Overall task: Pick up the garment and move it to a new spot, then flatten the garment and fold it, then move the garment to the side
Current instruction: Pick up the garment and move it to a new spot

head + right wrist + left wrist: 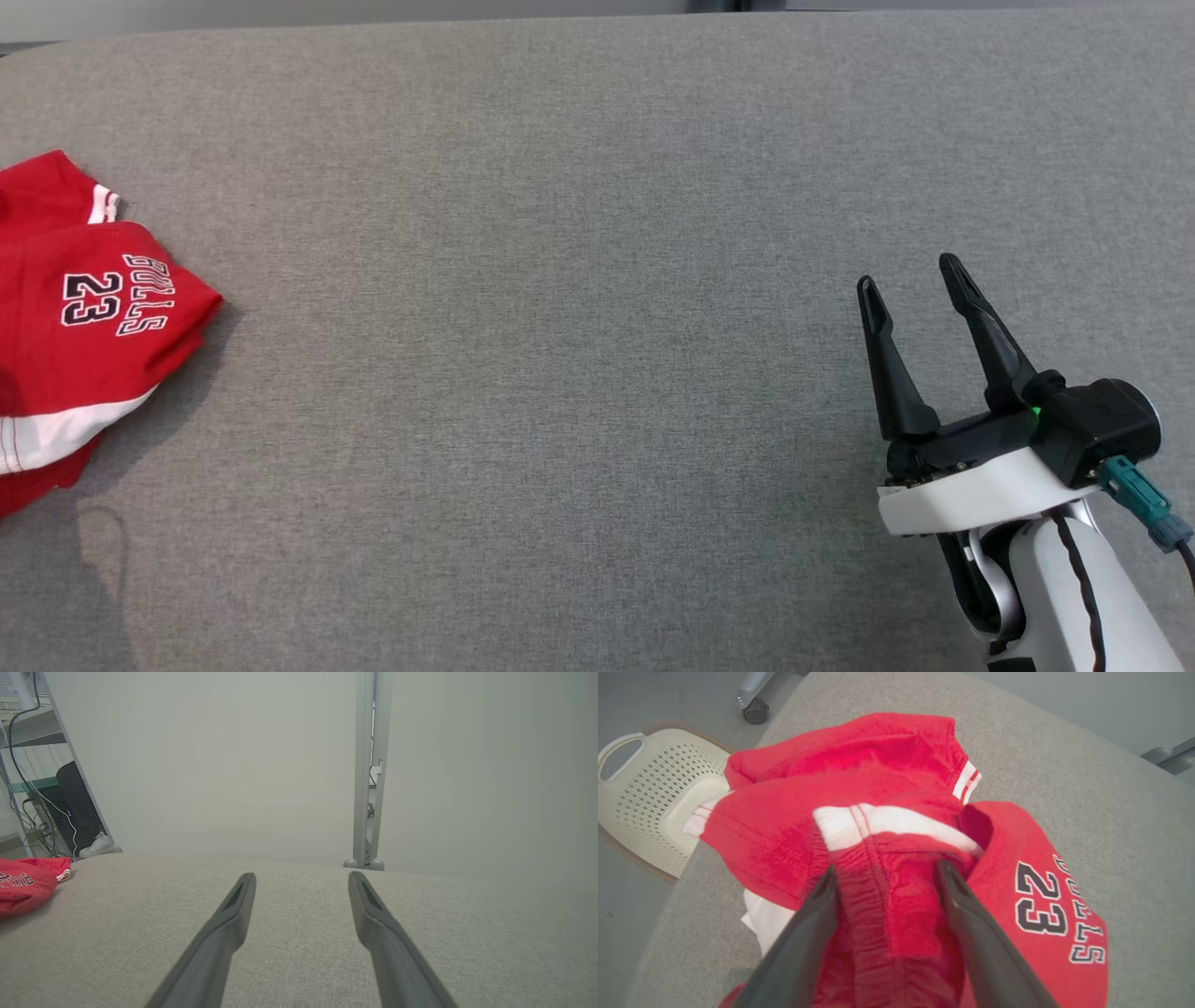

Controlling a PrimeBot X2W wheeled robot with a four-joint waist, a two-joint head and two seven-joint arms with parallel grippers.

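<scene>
Basket (649, 793): on the floor just off the table's left edge; likely landing place for anything that slips over.

Garment (84, 327): crumpled red heap with white stripes at the table's left edge, print "BULLS 23" facing up; seems to reach partly past that edge on the basket side.

Left gripper (887, 868): at the table's left edge, down in the heap, jaws wide apart on either side of 1 gathered red ridge, not clamped on it.

Risk, thin pinch: closing on just that ridge could catch 1 layer; rest of the heap likely to trail, twist or slip free on the lift.

Risk, edge: any sideways tug toward the table's left edge could tip the heap off and into the basket.

Risk, pressing: pushing deeper could jam the fingertips into the table covering.

Table (560, 280): grey fabric top; bare stretch across the middle, enough for the new spot.

Right gripper (908, 273): over the table's right part, jaws apart and holding nothing, well apart from the heap; too far to help if the cloth slides.
</scene>
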